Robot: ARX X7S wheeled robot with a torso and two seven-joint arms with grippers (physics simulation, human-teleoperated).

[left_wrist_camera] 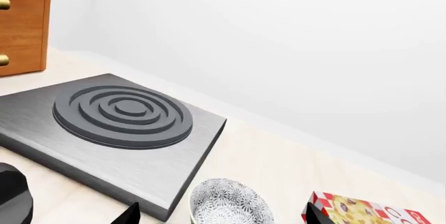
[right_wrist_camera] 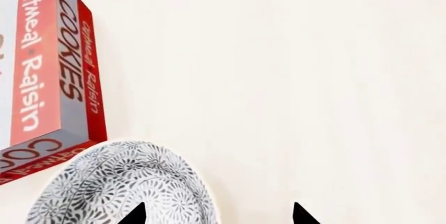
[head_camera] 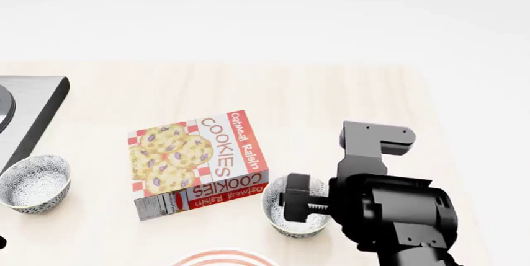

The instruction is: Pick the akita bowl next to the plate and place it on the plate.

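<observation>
At the counter's near edge, a sliver of the plate (head_camera: pixel 225 258) shows its red rings. Just beyond it, the akita bowl (head_camera: pixel 290 213) sits upright, touching the near corner of the cookie box (head_camera: pixel 198 163). The right gripper (right_wrist_camera: pixel 217 214) hovers over this bowl with its fingertips spread wide, one over the bowl's patterned inside and one past the rim. Toward the left edge stands a second patterned bowl (head_camera: pixel 34 183), below the left gripper (left_wrist_camera: pixel 221 214), whose tips are also wide apart. Farther back lies the grey burner plate (left_wrist_camera: pixel 118 130), beside a wooden cabinet (left_wrist_camera: pixel 22 23).
</observation>
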